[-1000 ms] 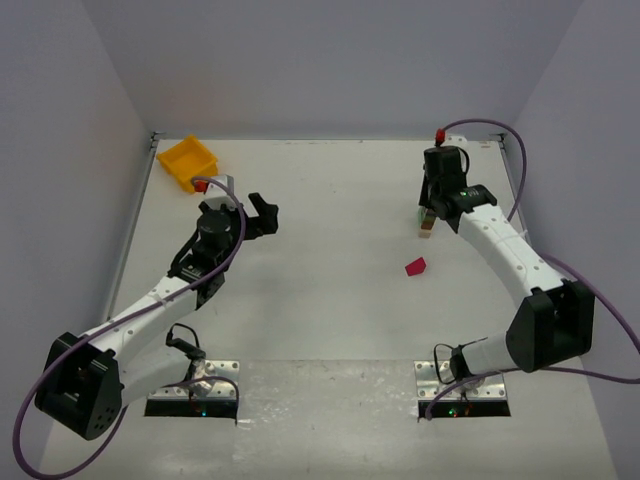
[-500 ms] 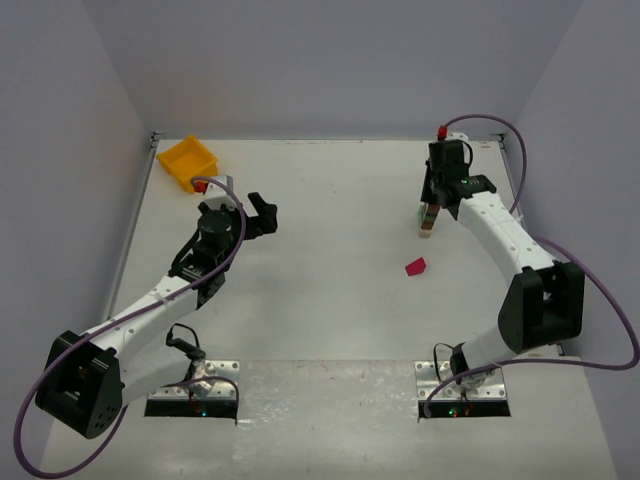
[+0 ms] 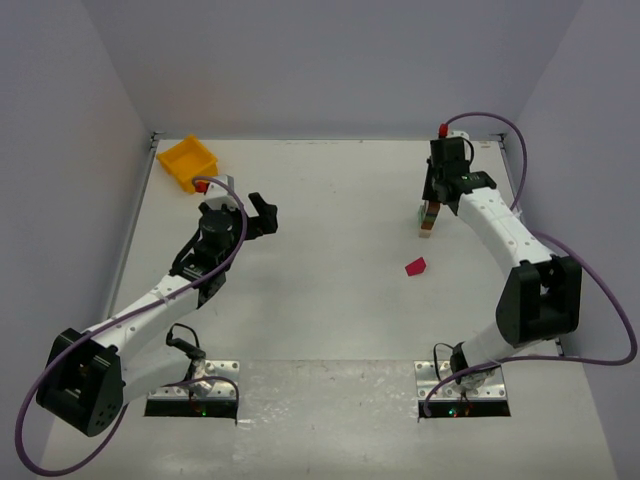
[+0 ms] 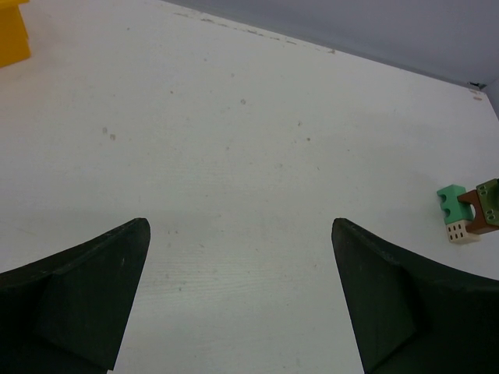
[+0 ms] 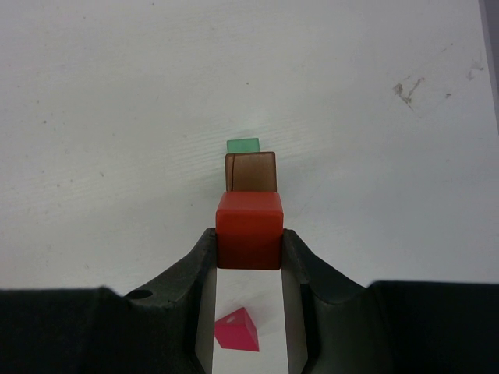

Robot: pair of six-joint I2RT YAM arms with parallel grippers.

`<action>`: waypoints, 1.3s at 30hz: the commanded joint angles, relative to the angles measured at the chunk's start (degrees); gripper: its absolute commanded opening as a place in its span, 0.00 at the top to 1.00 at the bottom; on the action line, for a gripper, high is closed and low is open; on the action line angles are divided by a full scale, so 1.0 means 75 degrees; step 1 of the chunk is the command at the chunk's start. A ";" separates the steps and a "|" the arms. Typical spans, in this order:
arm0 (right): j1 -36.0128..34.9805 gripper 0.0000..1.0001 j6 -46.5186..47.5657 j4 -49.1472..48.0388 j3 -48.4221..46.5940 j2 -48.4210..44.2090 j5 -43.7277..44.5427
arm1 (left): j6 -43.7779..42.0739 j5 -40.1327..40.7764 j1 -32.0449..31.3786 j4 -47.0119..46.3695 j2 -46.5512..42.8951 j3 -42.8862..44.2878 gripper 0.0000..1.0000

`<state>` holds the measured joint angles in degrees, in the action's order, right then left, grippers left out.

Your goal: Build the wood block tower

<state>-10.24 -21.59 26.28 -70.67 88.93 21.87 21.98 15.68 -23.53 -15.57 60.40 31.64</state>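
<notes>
The wood block tower (image 3: pixel 428 224) stands right of centre on the table (image 3: pixel 320 300) and looks unfinished. Nearest the arm bases, one magenta block (image 3: pixel 415 266) lies alone, probably awaiting its turn. Farther on, the right gripper (image 5: pixel 248 238) is clamped on one orange-red block (image 5: pixel 249 218), lined up over the stack, seemingly so it seats squarely; whether it touches cannot be told. Beyond it sit one brown block (image 5: pixel 251 171) and one green block (image 5: pixel 243 146), and the left wrist view adds one pale block (image 4: pixel 460 230) at the foot. The left gripper (image 4: pixel 240 226) hangs fully spread and empty, well apart, likely to keep clear. Farthest, one yellow bin (image 3: pixel 188 160) occupies the left corner.
</notes>
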 commanded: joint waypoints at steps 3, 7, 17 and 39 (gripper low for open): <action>0.0192 0.80 0.0236 -0.0124 -0.0403 0.0108 -0.0323 | 0.0027 -0.0069 0.0020 -0.0399 0.0071 0.0160 0.00; 0.0217 0.79 0.0335 -0.0209 -0.0387 0.0126 -0.0467 | 0.0029 -0.0121 0.0020 -0.0414 0.0080 0.0153 0.00; 0.0245 0.75 0.0338 -0.0314 -0.0271 0.0059 -0.0444 | -0.0001 -0.0239 0.0020 -0.0431 0.0068 0.0151 0.00; 0.0393 0.66 0.0417 -0.0328 -0.0279 0.0131 -0.0598 | -0.0012 -0.0286 0.0020 -0.0455 0.0057 0.0150 0.00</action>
<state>-7.94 -19.02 25.84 -70.85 89.86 17.51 21.96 13.89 -23.53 -15.64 61.04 31.64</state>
